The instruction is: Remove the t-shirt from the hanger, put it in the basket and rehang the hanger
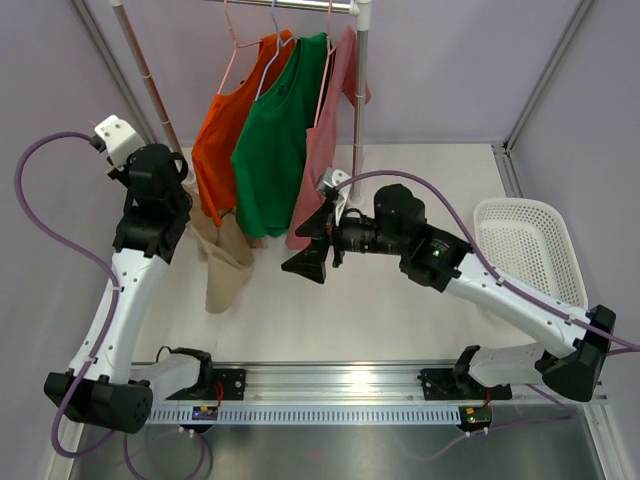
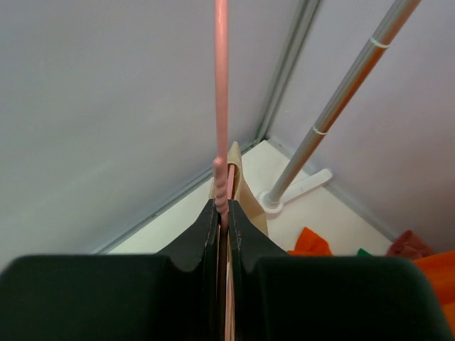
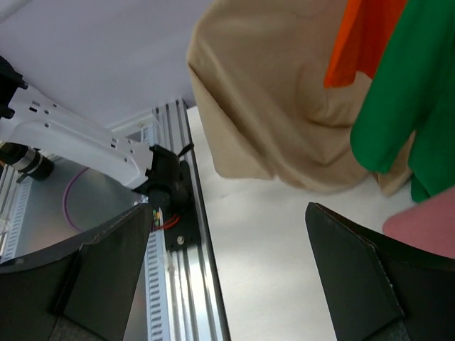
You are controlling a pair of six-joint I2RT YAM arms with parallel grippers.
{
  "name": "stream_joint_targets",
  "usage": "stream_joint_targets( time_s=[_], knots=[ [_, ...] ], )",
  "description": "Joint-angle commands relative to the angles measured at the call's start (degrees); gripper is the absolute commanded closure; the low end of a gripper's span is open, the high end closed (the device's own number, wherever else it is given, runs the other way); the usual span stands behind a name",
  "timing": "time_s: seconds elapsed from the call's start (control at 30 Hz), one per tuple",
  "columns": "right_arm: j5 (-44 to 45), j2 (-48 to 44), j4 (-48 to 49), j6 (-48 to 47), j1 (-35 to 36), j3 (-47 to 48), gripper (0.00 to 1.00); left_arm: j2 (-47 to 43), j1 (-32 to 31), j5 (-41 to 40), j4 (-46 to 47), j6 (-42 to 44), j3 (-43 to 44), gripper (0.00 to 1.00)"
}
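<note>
Hanger (image 2: pixel 221 85), pink, sits clamped in the closed left hand (image 2: pixel 222 213), left of the rack (image 1: pixel 362 90); the beige t-shirt (image 1: pixel 228 265) droops from it. Right hand (image 3: pixel 227 213), fingers spread apart, hovers in front of the rack.

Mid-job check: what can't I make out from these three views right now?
Left wrist: the beige t-shirt is mostly hidden behind the left gripper, shut on the pink hanger; whether it hangs on it is unclear.
Top external: that grip and the hanger are hidden under the left arm's wrist.
Right wrist: the t-shirt's collar is cut off by the top edge.
</note>
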Motion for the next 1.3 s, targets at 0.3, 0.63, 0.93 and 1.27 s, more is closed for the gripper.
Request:
stream_joint_targets(
  time_s=[0.3, 0.63, 0.93, 1.27],
  knots=[
    [12.54, 12.79, 34.55, -2.36, 8.44, -2.69, 0.01, -0.36, -12.05, -24.22, 2.63, 1.07, 1.56, 1.00],
    [12.10, 17.64, 36.76, -1.65, 10.46, -0.30, 0.01, 2.01, -13.46, -25.02, 2.63, 0.81, 3.05, 1.00],
    [13.34, 20.18, 36.15, -1.92, 11.08, 1.10, 0.29, 3.68, -14.60, -24.41, 2.81, -0.77, 4.46, 1.00],
    [14.13, 21.24, 34.30, -1.83, 11.78, 1.28, 0.30, 5.35, -14.60, -23.53, 2.81, -0.86, 8.06, 1.00]
  ],
)
